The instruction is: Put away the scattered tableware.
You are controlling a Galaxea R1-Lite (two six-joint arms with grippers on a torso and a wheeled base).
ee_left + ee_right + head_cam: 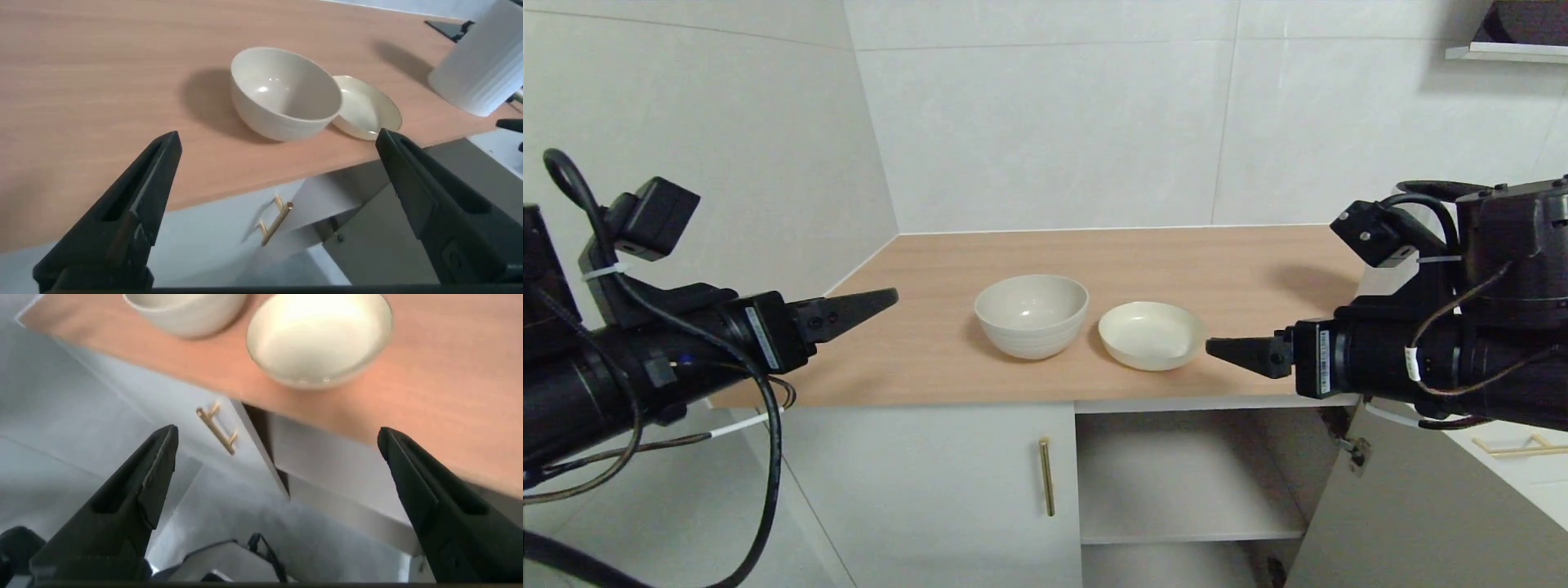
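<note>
Left gripper [876, 303] and right gripper [1225, 349] spread wide, empty; bowl [1031, 314] and dish [1152, 333] look stiff, slick, breakable, so pinch the rim

No legible text; left-arm sticker [760, 336], right-arm sticker [1326, 359]: print too small to read

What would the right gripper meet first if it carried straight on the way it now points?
Most likely the shallow dish, just ahead of the right gripper. Depth is unclear: its open jaws may sit nearer than the counter edge and miss.
</note>
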